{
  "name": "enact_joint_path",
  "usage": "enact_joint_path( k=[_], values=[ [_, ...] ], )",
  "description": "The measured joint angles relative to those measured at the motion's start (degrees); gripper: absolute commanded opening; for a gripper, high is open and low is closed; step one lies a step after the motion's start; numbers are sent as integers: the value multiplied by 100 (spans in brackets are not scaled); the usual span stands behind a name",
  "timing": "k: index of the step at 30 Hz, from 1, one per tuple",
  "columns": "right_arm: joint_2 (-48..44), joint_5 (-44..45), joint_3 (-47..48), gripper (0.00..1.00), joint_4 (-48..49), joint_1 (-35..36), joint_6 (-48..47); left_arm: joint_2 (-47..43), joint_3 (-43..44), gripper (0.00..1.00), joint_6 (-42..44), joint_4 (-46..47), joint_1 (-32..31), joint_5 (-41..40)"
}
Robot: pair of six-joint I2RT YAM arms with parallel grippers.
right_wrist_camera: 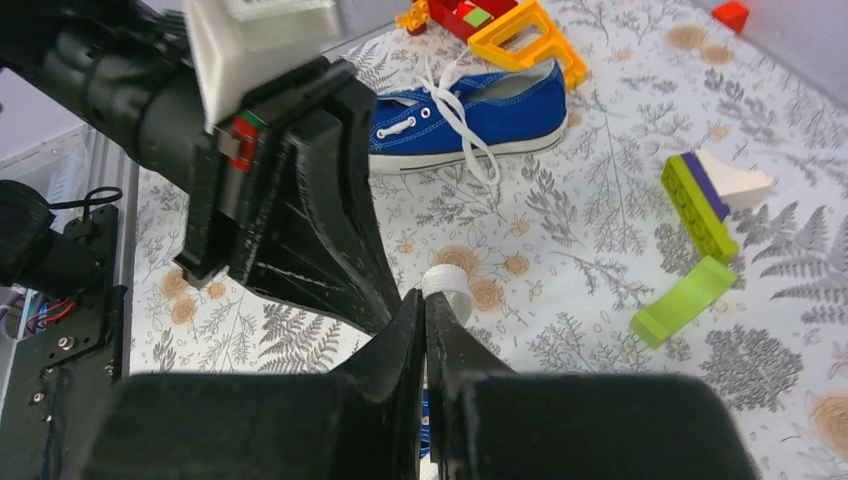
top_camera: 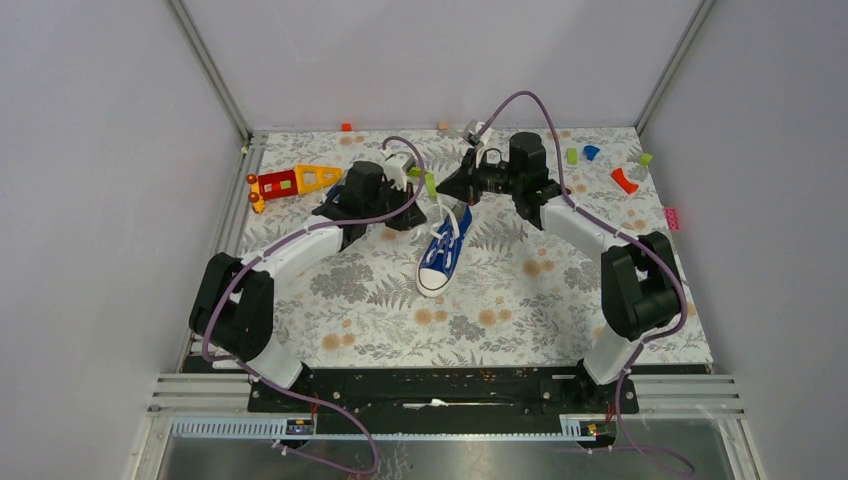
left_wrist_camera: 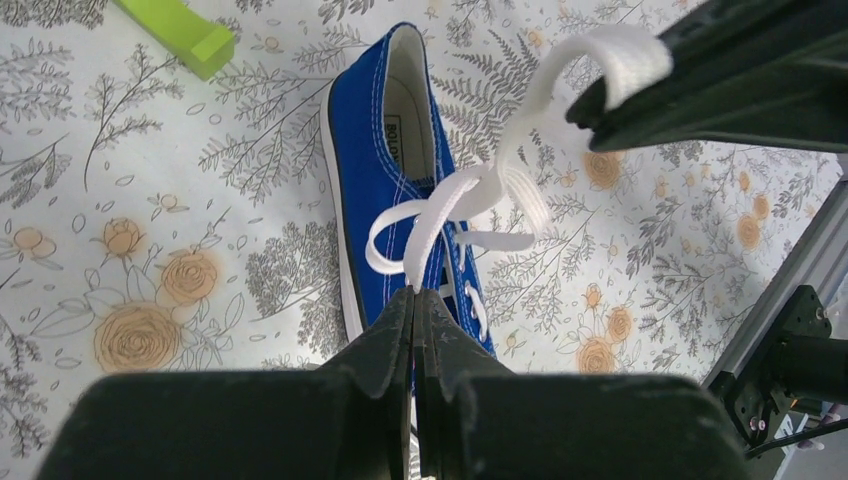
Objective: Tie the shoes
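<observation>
A blue sneaker (top_camera: 438,258) is seen standing on its sole near the middle of the flowered counter (top_camera: 560,310), its white toe cap turned toward the arm bases. Its white lace (left_wrist_camera: 470,195) is drawn up into loops above the tongue. One strand is clamped in the left pincer (left_wrist_camera: 415,300), whose jaws are pressed together on it. Another loop is pinched at the tip of the right pincer (right_wrist_camera: 423,305), likewise closed on the lace. Both pincers are held near the heel end. A second sneaker (right_wrist_camera: 470,125) is shown in the right wrist view, beside the red-orange-yellow toy (right_wrist_camera: 500,25). A green block (left_wrist_camera: 180,35) lies near the first sneaker's heel.
</observation>
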Motion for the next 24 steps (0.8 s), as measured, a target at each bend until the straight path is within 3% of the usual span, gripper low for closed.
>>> enact_joint_path(
  k=[16,24],
  values=[
    [-345,-103,721,0,-765,20,-468,321,378,3,-9,22,15,315],
    [-162,177,780,2,-761,-26,-83,321,378,3,-11,24,15,448]
  ],
)
